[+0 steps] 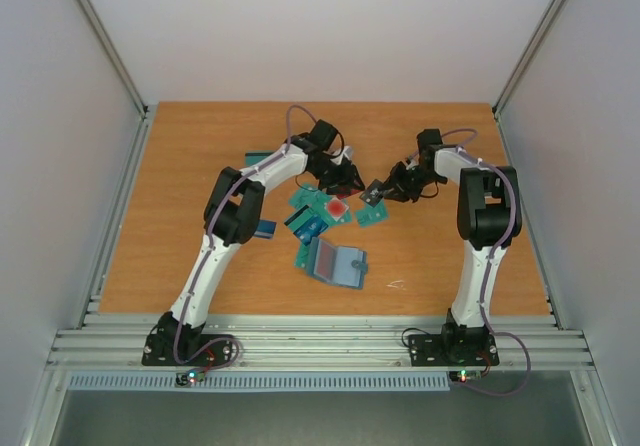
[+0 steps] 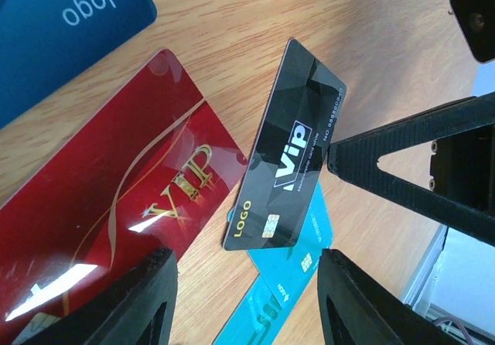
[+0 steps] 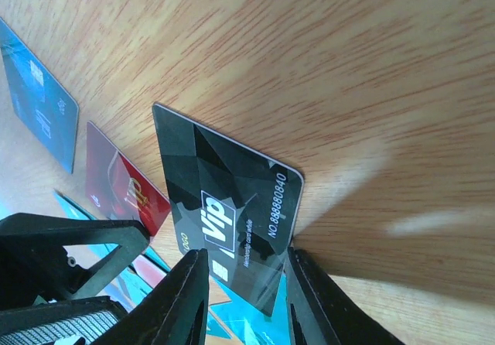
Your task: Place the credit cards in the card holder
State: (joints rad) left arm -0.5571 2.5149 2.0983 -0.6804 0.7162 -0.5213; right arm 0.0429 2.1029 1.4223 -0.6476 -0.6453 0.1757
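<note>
Mid-pickup: 1 black card between right gripper's closing fingers, left gripper unclenched; next likely needs carrying to card holder.

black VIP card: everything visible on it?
The black VIP card is thin, glossy, plastic-looking, with a faceted grey pattern, white "VIP", yellow "LOGO", a gold chip and a number. It lies face up, apparently tilted off the table, one end over a teal card, beside a red VIP card. The right hand straddles one end, a finger touching its edge; grip unclear.
</note>
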